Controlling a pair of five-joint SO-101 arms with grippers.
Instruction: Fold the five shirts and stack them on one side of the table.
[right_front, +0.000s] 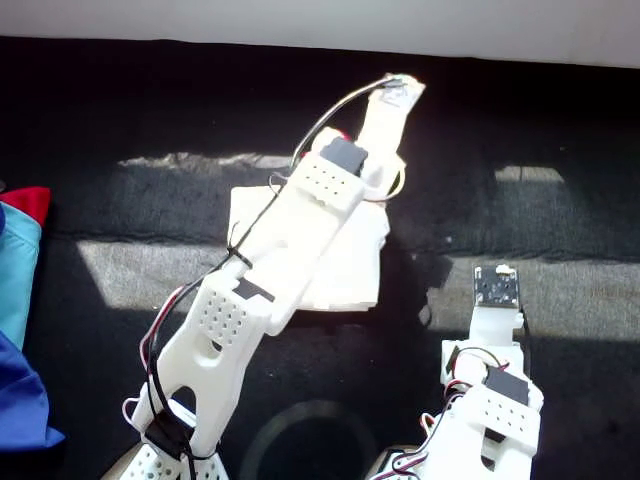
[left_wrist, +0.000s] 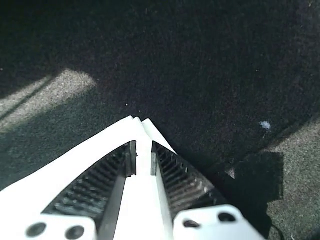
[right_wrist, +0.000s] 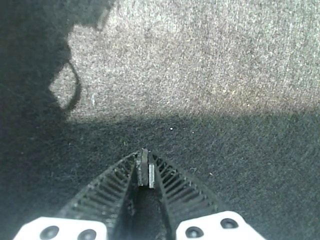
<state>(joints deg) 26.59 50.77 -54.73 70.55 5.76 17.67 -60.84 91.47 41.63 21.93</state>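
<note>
A white shirt (right_front: 345, 255), folded into a rough rectangle, lies on the dark table cover in the middle of the high view. The left arm stretches over it toward the far side, and my left gripper (right_front: 396, 96) is past the shirt's far edge. In the left wrist view my left gripper (left_wrist: 142, 150) is opening around a flap of the white shirt (left_wrist: 100, 155), whose tip pokes out beyond the fingers. My right gripper (right_front: 497, 282) rests to the right of the shirt; in its wrist view my right gripper (right_wrist: 145, 161) is shut and holds nothing, just above the cover.
At the left edge lie a red shirt (right_front: 30, 200), a teal shirt (right_front: 15, 270) and a blue shirt (right_front: 20, 390), bunched together. Sunlit bands cross the dark cover (right_front: 560, 300). A pale wall runs along the far edge of the table.
</note>
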